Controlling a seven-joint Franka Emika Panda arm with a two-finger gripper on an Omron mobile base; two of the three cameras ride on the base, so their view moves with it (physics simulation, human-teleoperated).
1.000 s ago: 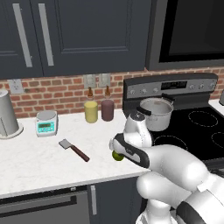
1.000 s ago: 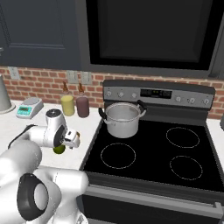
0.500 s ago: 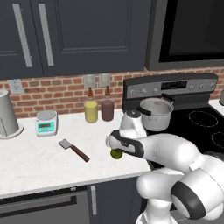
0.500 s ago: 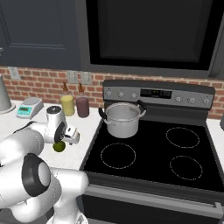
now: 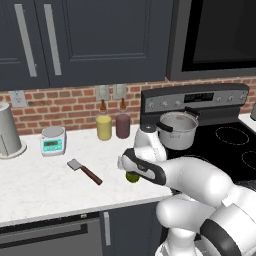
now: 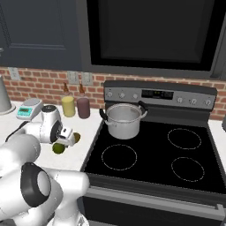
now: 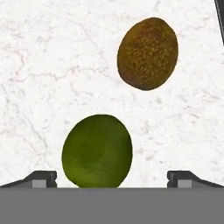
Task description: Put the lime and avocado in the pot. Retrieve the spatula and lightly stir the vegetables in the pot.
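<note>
the lime point(image 7: 97, 151) lies on the white marble bench point(image 7: 52, 74), between the two dark tips of the claw point(image 7: 112, 178), which stands wide open above it with nothing gripped. the avocado point(image 7: 148, 53) lies just beyond it, apart from it. the spatula point(image 5: 83, 170) rests further left on the bench, and the pot point(image 5: 178, 129) sits on the stove point(image 6: 176, 159), well apart from the fruit.
</note>
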